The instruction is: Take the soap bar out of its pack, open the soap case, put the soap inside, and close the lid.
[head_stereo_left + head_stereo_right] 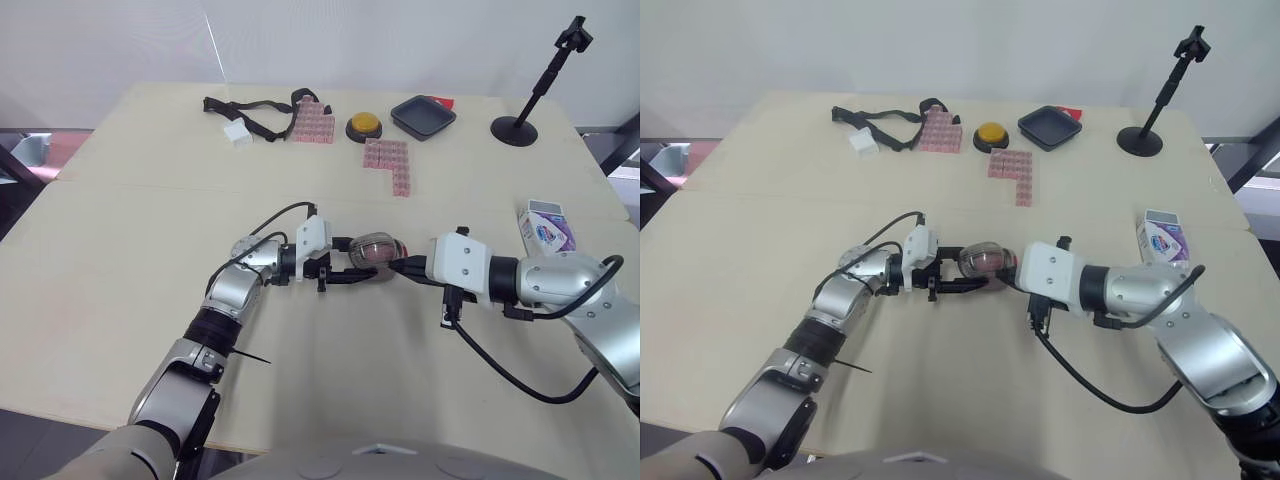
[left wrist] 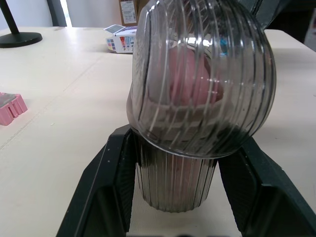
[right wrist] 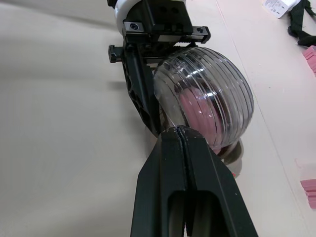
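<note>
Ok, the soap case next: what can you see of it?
The soap case looks like clear, smoky ribbed plastic: a domed lid over a narrower round base. Pink soap shows through the lid. The lid is partly open, tipped up toward the left gripper. The case is at the middle of the table. The left gripper clamps its base, and the shut right gripper has its tips at the lid's rim.

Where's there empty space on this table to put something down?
Bare: the left side of the table, in front of the strap, and the gap between the pink blocks and the soap pack. Crowded: the far edge, and the middle, where left gripper and right gripper meet at the soap case.
</note>
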You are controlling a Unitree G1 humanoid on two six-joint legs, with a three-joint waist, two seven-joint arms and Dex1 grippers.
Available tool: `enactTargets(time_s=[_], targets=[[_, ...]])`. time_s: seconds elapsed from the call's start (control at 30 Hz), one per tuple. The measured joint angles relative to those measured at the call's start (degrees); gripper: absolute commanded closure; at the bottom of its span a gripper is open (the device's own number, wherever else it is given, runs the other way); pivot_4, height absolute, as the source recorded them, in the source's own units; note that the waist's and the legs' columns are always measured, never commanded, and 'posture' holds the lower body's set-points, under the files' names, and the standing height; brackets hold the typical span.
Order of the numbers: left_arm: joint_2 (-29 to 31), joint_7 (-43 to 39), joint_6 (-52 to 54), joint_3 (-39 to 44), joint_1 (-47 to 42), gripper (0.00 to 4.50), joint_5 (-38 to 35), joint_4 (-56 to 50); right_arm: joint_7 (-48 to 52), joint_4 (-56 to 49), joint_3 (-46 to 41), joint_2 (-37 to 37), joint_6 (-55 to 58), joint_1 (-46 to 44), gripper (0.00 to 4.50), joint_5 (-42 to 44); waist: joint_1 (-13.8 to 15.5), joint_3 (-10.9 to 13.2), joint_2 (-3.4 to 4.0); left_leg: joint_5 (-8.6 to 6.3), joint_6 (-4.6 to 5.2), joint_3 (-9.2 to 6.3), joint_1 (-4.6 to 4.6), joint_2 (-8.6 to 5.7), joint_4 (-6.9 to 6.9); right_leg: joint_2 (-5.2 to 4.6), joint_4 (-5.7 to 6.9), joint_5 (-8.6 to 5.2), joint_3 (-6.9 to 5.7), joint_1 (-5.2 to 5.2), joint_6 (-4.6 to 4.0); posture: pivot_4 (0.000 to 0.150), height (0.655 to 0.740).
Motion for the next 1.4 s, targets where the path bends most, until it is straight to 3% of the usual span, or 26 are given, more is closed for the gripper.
enactTargets(time_s=[0.3, 0.5, 0.67, 0.9, 1.4], targets=[[-0.12, -0.02, 0.0, 0.02, 0.22, 2.59, -0.01, -0.14, 10.16, 5.38, -6.59, -5.73, -3.46, 1.12, 4.47, 4.54, 0.0, 0.0, 0.0, -0.08, 0.15, 0.01, -0.01, 0.0, 0.0, -0.03, -0.03, 0.0, 0.0, 0.01, -0.01, 0.15, 0.7338], [-0.07, -0.04, 0.03, -0.01, 0.36, 2.59, -0.08, -0.25, 12.52, 8.63, -7.03, -6.04, -2.36, -8.71, 4.47, 7.07, -0.23, 0.01, 0.02, -0.1, 0.26, 0.0, 0.03, 0.03, 0.0, 0.01, 0.04, -0.01, -0.01, 0.01, -0.02, 0.15, 0.7338], [0.16, -0.03, 0.3, -0.02, 0.66, 2.59, -0.13, -0.9, 9.81, 6.86, -0.09, -2.58, 4.52, -20.74, 4.47, 7.3, -0.27, 0.01, 0.03, -0.04, 0.17, 0.01, 0.06, 0.04, 0.0, 0.02, 0.09, -0.01, -0.01, 0.0, -0.03, 0.15, 0.7338], [0.32, -0.08, 1.32, -0.04, 0.94, 2.59, -0.19, -1.77, 6.96, 3.54, 10.43, 1.15, 14.32, -29.27, 4.47, 6.16, 0.06, 0.01, 0.02, 0.03, 0.05, 0.03, 0.04, 0.03, 0.0, 0.01, 0.06, -0.01, 0.0, 0.0, -0.02, 0.15, 0.7338], [0.33, -0.12, 1.41, -0.05, 0.96, 2.59, -0.18, -1.89, 5.79, 4.69, 18.34, 3.31, 19.74, -33.43, 4.47, 3.02, 0.1, 0.01, 0.02, 0.04, -0.05, 0.03, 0.02, -0.05, -0.01, 0.03, 0.06, 0.0, 0.01, 0.01, -0.01, 0.15, 0.7338]])
